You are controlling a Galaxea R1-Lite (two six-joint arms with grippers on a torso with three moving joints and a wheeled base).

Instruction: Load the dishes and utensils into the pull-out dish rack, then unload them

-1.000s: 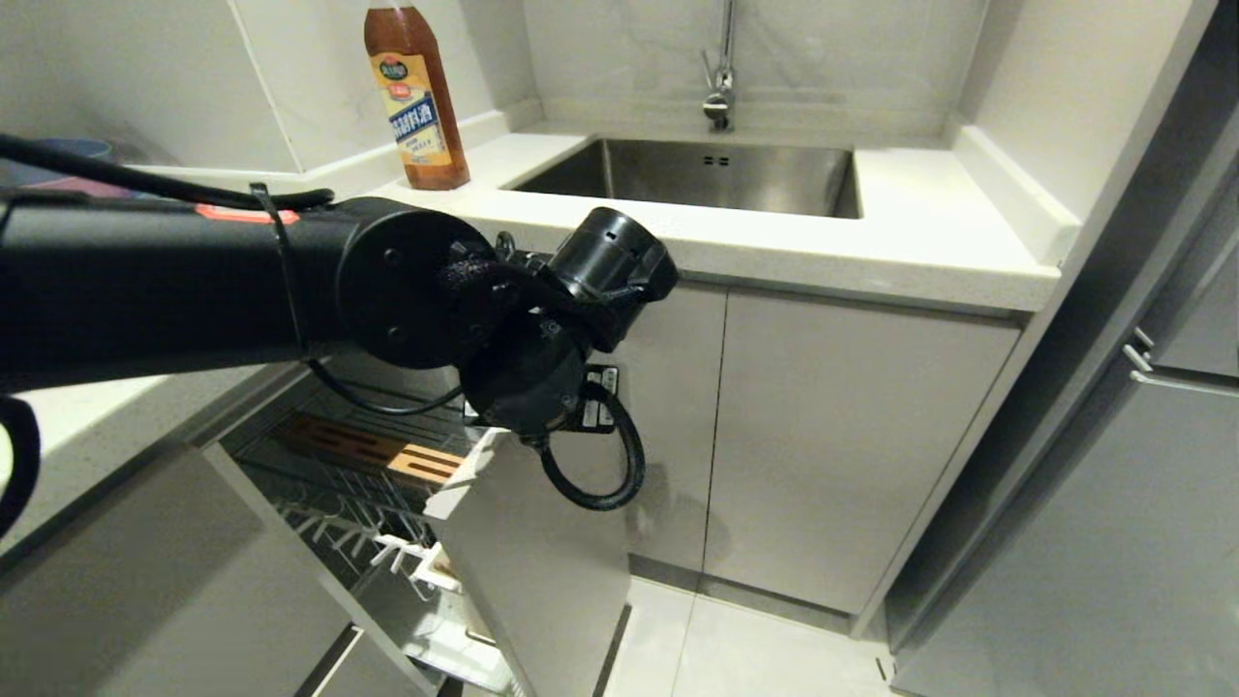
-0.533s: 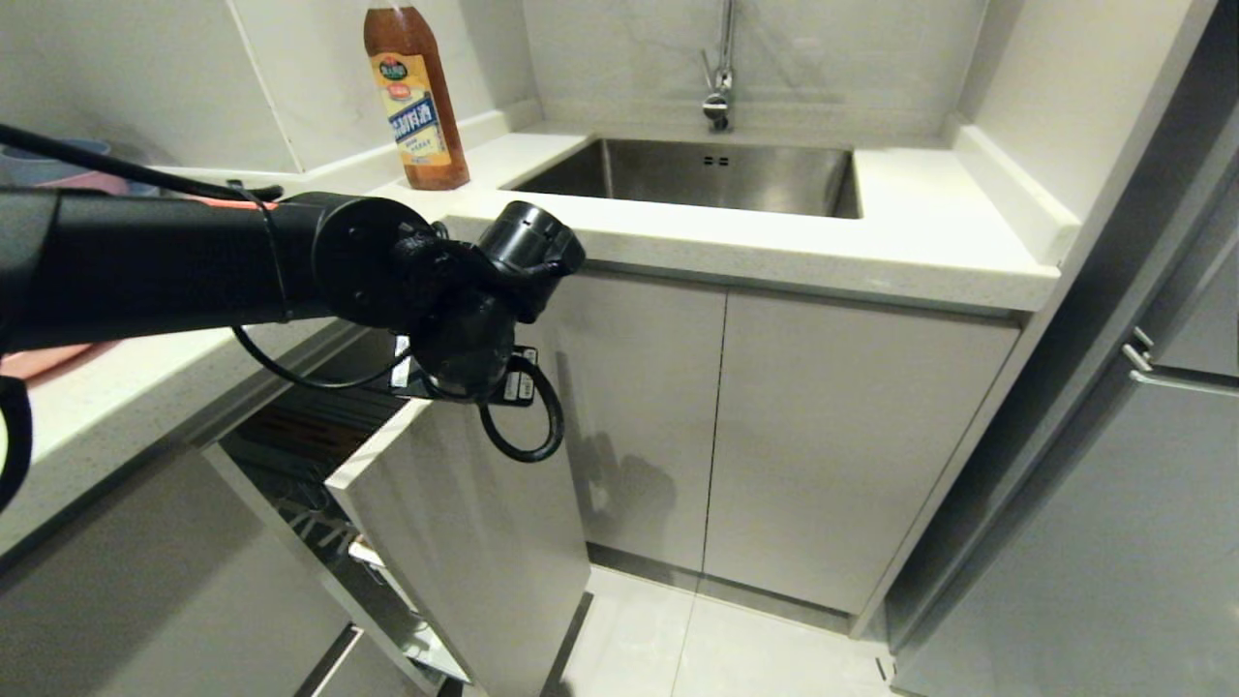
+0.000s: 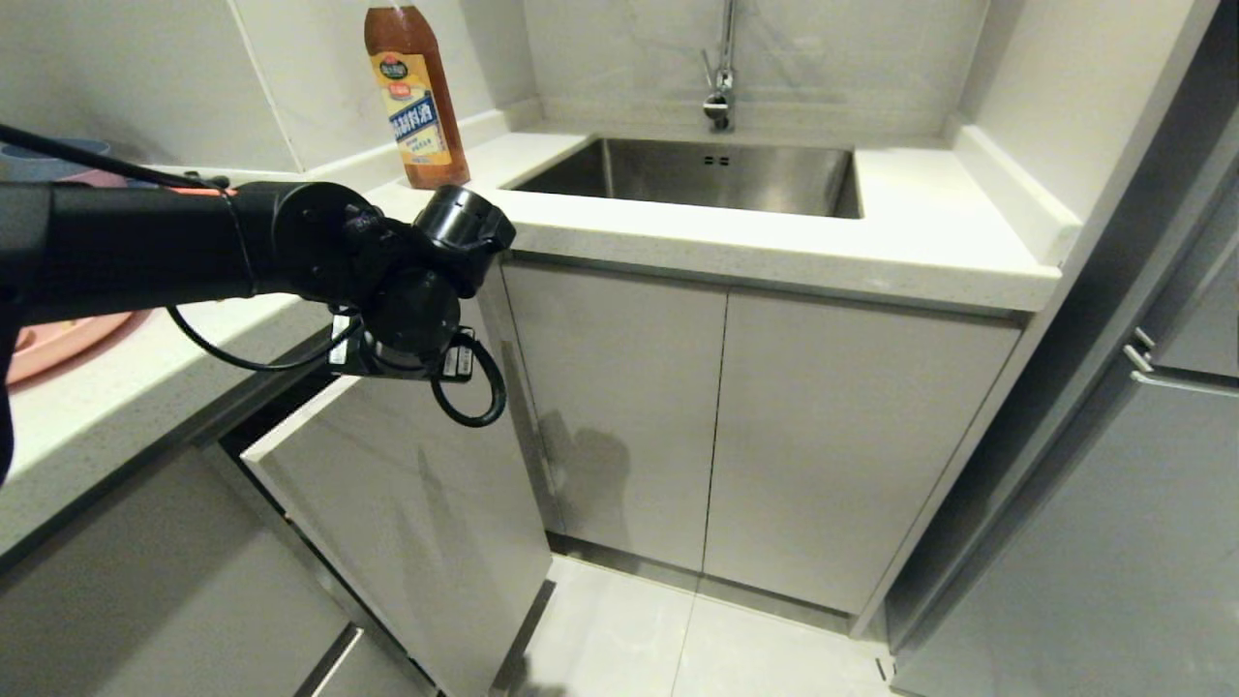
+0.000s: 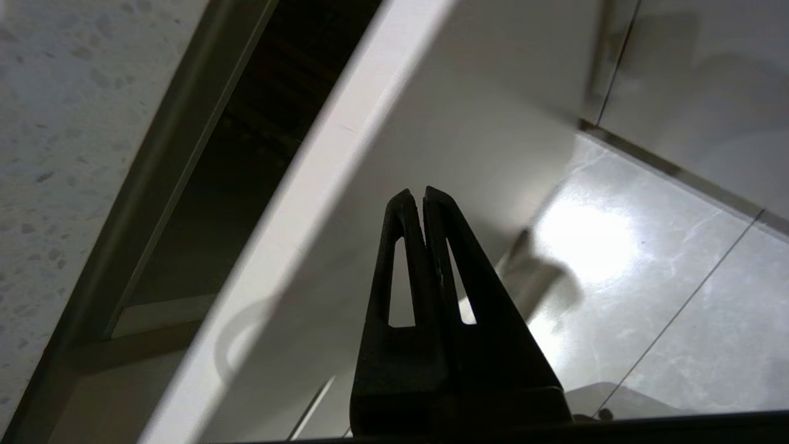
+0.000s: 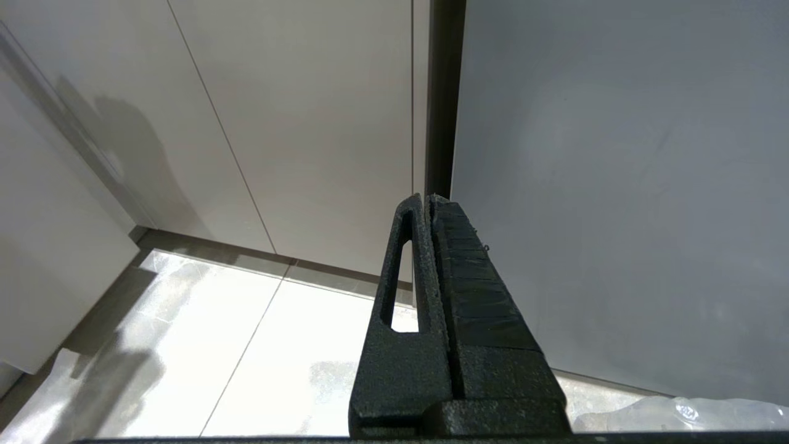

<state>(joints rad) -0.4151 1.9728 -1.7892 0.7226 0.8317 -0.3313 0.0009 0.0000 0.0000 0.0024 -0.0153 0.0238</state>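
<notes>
The pull-out dish rack shows only its white front panel, standing a narrow dark gap out from the cabinet; its basket is hidden inside. My left gripper is shut and empty, its tips over the panel's outer face just below the top edge. In the head view the left wrist hangs over the panel's top. A pink plate lies on the counter at the far left. The pink bowl is partly hidden behind my left arm, and the utensils are out of view. My right gripper is shut and empty, parked low above the floor.
A steel sink with its tap sits in the white counter, a brown sauce bottle at its left. Blue and pink bowls stand far left. Closed cabinet doors and a grey appliance front flank the tiled floor.
The rack's front panel has slid back toward the cabinet, and the wire basket and wooden block have gone out of sight. My left arm moved left with the panel.
</notes>
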